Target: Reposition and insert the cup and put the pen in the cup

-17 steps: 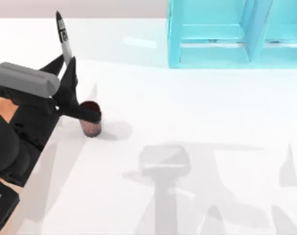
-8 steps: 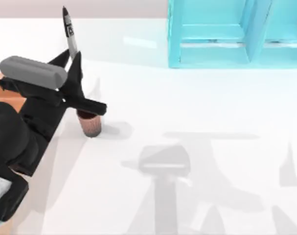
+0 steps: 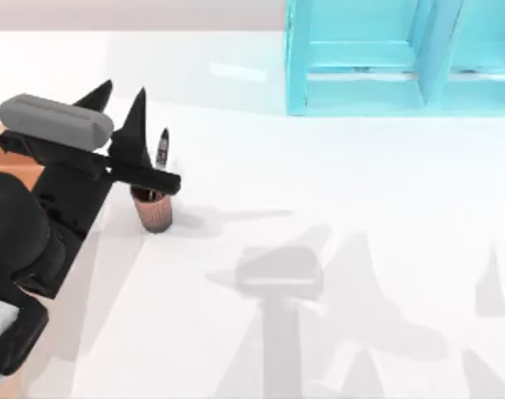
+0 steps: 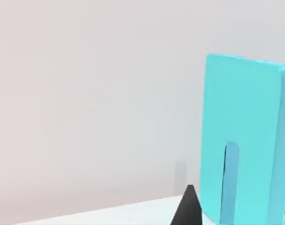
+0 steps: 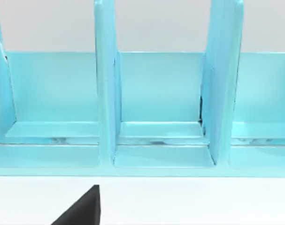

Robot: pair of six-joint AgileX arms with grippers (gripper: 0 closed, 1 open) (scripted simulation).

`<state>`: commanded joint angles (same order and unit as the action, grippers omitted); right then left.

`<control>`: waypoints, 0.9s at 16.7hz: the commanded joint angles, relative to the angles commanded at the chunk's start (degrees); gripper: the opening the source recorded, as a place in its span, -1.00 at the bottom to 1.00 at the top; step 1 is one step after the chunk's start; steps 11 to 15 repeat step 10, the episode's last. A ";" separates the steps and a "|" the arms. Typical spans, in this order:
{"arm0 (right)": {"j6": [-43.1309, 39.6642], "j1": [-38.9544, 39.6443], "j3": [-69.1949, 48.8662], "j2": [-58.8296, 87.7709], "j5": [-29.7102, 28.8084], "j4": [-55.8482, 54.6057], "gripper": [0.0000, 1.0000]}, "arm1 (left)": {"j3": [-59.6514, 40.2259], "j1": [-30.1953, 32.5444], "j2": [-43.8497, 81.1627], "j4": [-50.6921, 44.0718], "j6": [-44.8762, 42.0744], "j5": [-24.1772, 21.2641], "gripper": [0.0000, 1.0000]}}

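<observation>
- Reddish-brown and ribbed, the small round cup [image 3: 155,212] stands upright on the white counter [image 3: 319,208], over at the counter's left side in your top view.
- You can see the slim pen [image 3: 161,151] with its black tip and grey-white middle standing in the cup. Its lower end is down inside and its top pokes up above the rim, leaning a little.
- Your left hand [image 3: 119,101] is just above and beside the cup. Its two black pointed fingers [image 3: 136,112] are spread apart with nothing between them, and the pen is free of them.
- A black bar of the left arm crosses right over the cup's rim, so you cannot see how deep the pen sits.
- The grey block on the left arm [image 3: 56,120] is to the left of the cup.
- A light blue shelf rack [image 3: 402,58] with upright dividers stands at the far side of the counter, well apart from the cup.
- In your left wrist view, one black finger tip [image 4: 188,208] pokes up beside the blue rack [image 4: 245,140].
- In your right wrist view, the blue rack [image 5: 156,108] is straight ahead, and one black finger [image 5: 83,208] of your right hand shows at the edge. You cannot tell if that hand is apart or together.
</observation>
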<state>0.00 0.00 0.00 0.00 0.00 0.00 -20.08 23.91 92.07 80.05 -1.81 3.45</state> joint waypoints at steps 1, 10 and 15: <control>0.00 0.00 0.00 0.00 0.00 0.00 1.00 | 0.00 0.00 0.00 0.00 0.00 0.00 0.51; 0.00 0.00 0.00 0.00 0.00 0.00 1.00 | 0.00 0.00 0.00 0.00 0.00 0.00 1.00; 0.00 0.00 0.00 0.00 0.00 0.00 1.00 | 0.00 0.00 0.00 0.00 0.00 0.00 1.00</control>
